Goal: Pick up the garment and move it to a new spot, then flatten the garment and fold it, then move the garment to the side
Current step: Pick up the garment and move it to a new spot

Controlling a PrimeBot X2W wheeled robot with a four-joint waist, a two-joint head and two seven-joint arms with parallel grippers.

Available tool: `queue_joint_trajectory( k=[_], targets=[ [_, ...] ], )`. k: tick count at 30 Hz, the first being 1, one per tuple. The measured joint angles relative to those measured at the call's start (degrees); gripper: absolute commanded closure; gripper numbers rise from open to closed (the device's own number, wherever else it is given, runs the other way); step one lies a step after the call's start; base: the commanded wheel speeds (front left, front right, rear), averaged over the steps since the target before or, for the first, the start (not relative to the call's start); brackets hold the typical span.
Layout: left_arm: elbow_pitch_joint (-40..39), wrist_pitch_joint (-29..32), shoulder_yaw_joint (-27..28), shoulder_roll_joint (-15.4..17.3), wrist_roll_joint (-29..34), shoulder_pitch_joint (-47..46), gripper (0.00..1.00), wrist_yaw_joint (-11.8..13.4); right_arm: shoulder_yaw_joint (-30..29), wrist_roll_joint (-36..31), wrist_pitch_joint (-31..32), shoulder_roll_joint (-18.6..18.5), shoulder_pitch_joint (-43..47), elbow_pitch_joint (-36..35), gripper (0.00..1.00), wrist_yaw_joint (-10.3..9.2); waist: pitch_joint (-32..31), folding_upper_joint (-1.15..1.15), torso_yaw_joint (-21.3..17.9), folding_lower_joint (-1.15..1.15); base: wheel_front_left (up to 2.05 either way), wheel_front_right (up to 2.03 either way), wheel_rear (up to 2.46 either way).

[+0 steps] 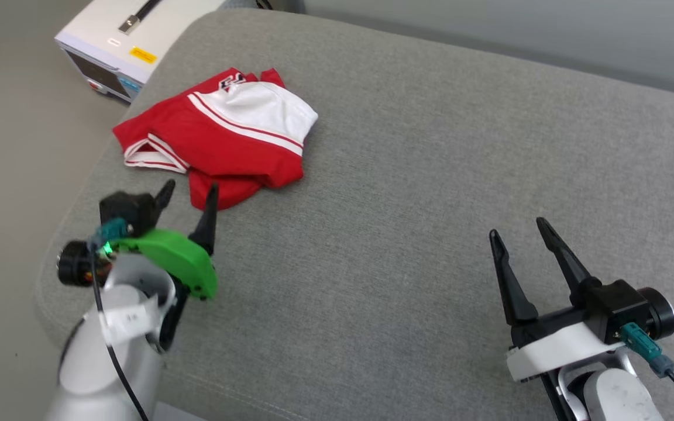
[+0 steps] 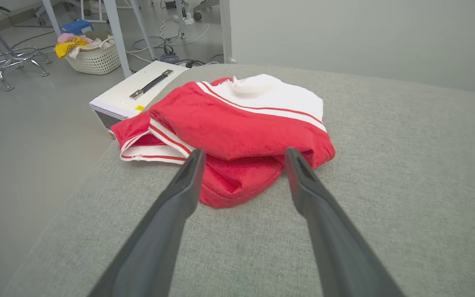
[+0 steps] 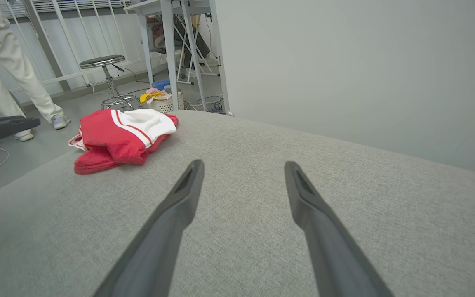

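The garment (image 1: 220, 137), a red shirt with white sleeve and striped trim, lies bunched up near the far left corner of the grey cushion (image 1: 407, 193). Part of its black lettering peeks out at its far edge. My left gripper (image 1: 189, 193) is open just in front of its near red hem, fingertips almost at the cloth, nothing held. The left wrist view has the garment (image 2: 237, 132) right ahead of the spread fingers (image 2: 179, 198). My right gripper (image 1: 518, 228) stands open and empty over bare cushion at the lower right, far from the garment (image 3: 122, 138).
A white box with a black handle (image 1: 112, 44) sits on the floor beyond the cushion's left corner. The cushion's left edge drops off beside my left arm. Farther off stand a laundry basket (image 2: 93, 55), a stool (image 3: 105, 78), table legs, and a person's legs (image 3: 10, 82).
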Motion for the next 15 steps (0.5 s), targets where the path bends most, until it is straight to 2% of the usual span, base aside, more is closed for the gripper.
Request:
queue_joint_trajectory(
  k=[3,8,15],
  targets=[
    [2.69,4.38,-1.86,3.47,-2.05,-6.29,0.0,-0.21,0.56,-0.1,0.01,-0.23,-1.43,-0.83,0.0,0.0,2.61,0.0,-1.64,0.0,0.0,0.0,0.0],
    [5.63,13.16,-8.44,9.04,-8.98,-14.44,0.0,-0.38,1.03,-0.14,0.01,-0.51,-3.05,-1.46,0.0,0.0,6.69,0.0,-4.72,0.01,0.0,0.0,0.0],
    [9.64,23.46,-15.62,14.46,-18.47,-19.72,0.0,-0.4,1.43,-0.2,0.01,-0.66,-4.58,-1.43,0.0,0.0,11.0,0.0,-9.04,0.0,0.0,0.0,0.0]
  ],
)
